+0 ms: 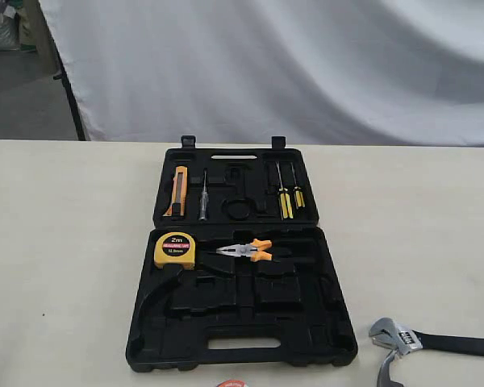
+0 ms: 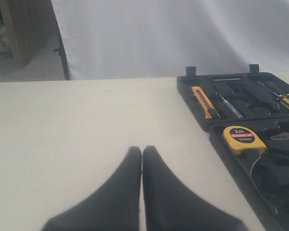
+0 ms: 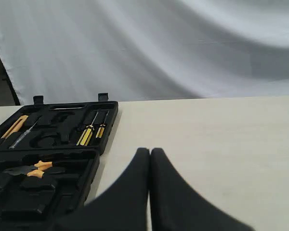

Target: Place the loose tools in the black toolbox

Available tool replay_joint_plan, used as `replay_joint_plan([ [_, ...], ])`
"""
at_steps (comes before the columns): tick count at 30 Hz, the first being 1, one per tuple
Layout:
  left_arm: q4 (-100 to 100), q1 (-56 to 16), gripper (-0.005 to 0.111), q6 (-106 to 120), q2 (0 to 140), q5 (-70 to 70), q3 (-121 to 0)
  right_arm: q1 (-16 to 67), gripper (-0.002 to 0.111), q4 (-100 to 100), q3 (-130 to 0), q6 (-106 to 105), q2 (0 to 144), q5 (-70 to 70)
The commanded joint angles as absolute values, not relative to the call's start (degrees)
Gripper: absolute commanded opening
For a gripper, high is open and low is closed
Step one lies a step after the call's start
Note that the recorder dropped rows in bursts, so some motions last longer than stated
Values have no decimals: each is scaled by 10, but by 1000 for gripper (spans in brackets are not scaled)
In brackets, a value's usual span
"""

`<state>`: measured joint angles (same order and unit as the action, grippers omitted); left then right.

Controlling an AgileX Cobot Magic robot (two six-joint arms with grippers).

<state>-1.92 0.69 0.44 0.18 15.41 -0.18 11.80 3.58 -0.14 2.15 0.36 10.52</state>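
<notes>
Black toolbox [image 1: 306, 343] open on the table [image 1: 64, 242], yellow tape measure [image 1: 176, 250] and pliers [image 1: 246, 251] seated inside, adjustable wrench [image 1: 403, 337] on the table off its front right corner, silver hammer head [image 1: 385, 372] just beside, tape roll [image 1: 232, 384] before the toolbox, left jaws and right jaws closed, empty.

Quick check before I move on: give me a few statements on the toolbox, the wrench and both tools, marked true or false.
1. The toolbox lies open on the table. True.
2. The wrench is inside the toolbox. False: it lies on the table, right of the box.
3. The tape measure sits in the toolbox beside the pliers. True.
4. The left tool holds a screwdriver. False: it is shut and empty; the screwdrivers sit in the toolbox.
5. The right tool is shut. True.
</notes>
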Motion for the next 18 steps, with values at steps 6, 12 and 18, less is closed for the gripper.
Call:
replay_joint_plan([
  [6,-17,5,1,0,0,154,0,114,1,32,0,22,0,88],
  [12,-17,5,1,0,0,154,0,114,1,109,0,76,0,12],
  [18,-17,4,1,0,0,154,0,114,1,176,0,99,0,-113],
])
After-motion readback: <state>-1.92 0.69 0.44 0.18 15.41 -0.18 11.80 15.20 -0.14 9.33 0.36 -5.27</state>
